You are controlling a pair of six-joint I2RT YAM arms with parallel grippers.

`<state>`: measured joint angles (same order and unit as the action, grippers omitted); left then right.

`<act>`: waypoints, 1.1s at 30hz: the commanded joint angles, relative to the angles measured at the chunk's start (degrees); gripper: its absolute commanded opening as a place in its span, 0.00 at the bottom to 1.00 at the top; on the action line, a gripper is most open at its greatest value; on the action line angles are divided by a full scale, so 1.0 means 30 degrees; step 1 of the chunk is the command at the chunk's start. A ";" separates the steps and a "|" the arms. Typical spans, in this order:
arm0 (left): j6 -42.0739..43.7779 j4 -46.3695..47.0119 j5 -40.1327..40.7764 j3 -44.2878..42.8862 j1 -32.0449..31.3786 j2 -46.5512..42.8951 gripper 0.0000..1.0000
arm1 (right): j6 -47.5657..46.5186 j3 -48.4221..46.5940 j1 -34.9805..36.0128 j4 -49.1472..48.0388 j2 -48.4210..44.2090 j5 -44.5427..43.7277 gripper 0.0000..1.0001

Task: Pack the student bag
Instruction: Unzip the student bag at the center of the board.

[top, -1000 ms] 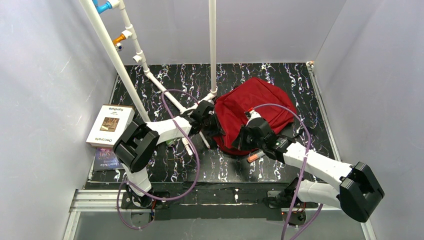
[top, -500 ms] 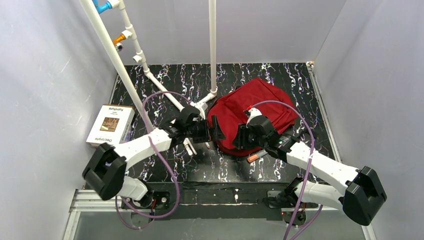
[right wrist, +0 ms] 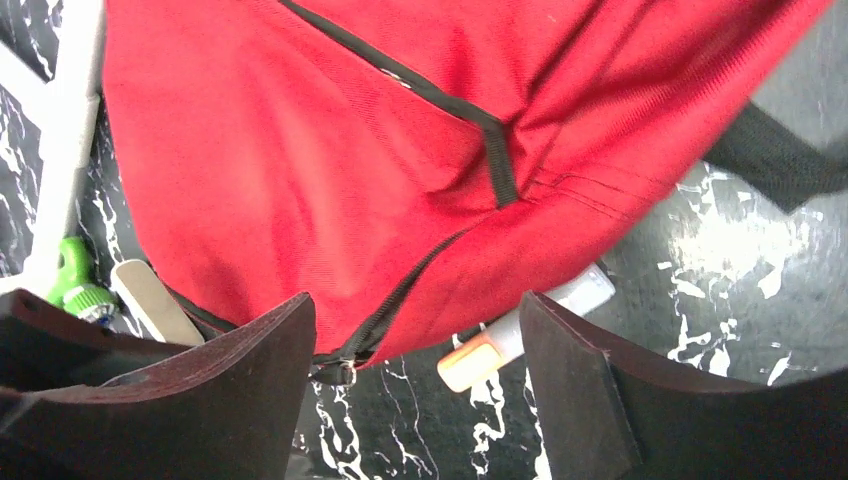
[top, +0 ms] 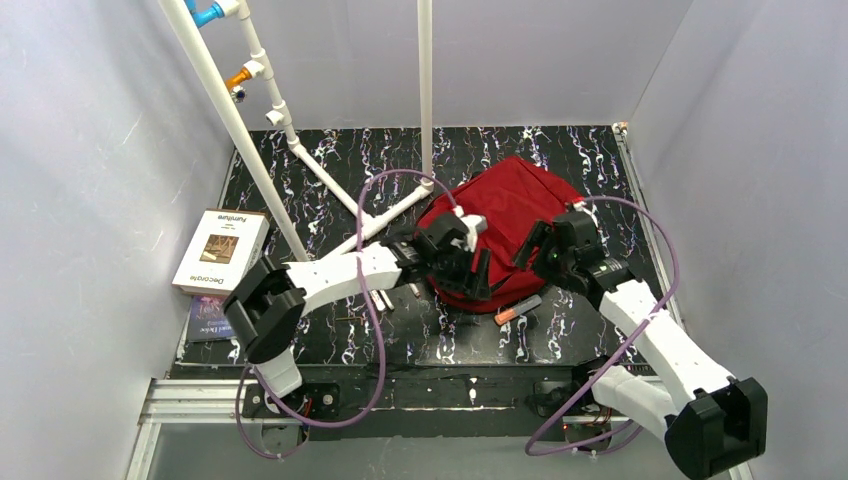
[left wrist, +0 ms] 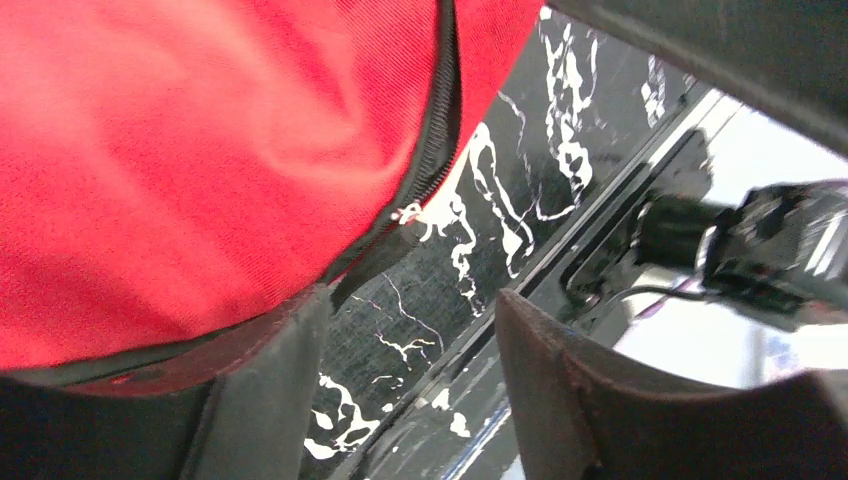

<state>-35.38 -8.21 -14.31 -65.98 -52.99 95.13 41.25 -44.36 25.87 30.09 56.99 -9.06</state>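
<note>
L arm [top: 340, 272] & R arm [top: 660, 340]: white links, chunky black joints, black elbow blocks. Thin purple cable [top: 378, 340] loops along each. Fingers [right wrist: 590, 390] dark, matte, wedge-shaped w/ flat inner faces. Black bases [top: 285, 398].

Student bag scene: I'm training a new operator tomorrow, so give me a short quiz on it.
1. True or false: the student bag lies on the marbled table.
2. What sticks out from under the bag's near edge? A) orange-capped marker B) scissors C) calculator
3. Fill in: the left gripper and right gripper both have their jaws ___.
Key: 1 true; 2 A; 3 open.
</note>
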 commanded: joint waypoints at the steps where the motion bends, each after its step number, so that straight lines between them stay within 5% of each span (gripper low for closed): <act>1: 0.3557 -0.3265 0.1970 -0.2055 -0.1018 0.1349 0.56 | 0.2227 0.1595 -0.1703 -0.0537 -0.0905 0.3822 0.79; 15: 0.4927 -0.4458 0.2484 -0.3689 -0.1675 0.4008 0.37 | 0.2785 0.3959 -0.1767 -0.3853 0.0631 0.6612 0.67; 17: 0.5062 -0.4619 0.2511 -0.3884 -0.1730 0.4110 0.32 | 0.2722 0.3871 -0.1767 -0.3744 0.0738 0.6637 0.68; 21: 0.5084 -0.4788 0.2470 -0.3966 -0.1777 0.3889 0.00 | 0.3003 0.3753 -0.1767 -0.3378 0.0500 0.6101 0.70; 26: 0.4665 -0.3928 0.1948 -0.3207 -0.1932 0.2454 0.00 | 0.6000 0.4965 -0.1612 -0.5101 0.0057 0.5187 0.68; 33: 0.2597 -0.3177 0.1344 -0.2411 -0.2053 0.1526 0.00 | 0.6934 0.4748 -0.1536 -0.5404 0.0220 0.2086 0.13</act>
<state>-23.92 -19.00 -9.78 -75.33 -58.72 104.79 59.75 -28.16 21.02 16.10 57.71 4.23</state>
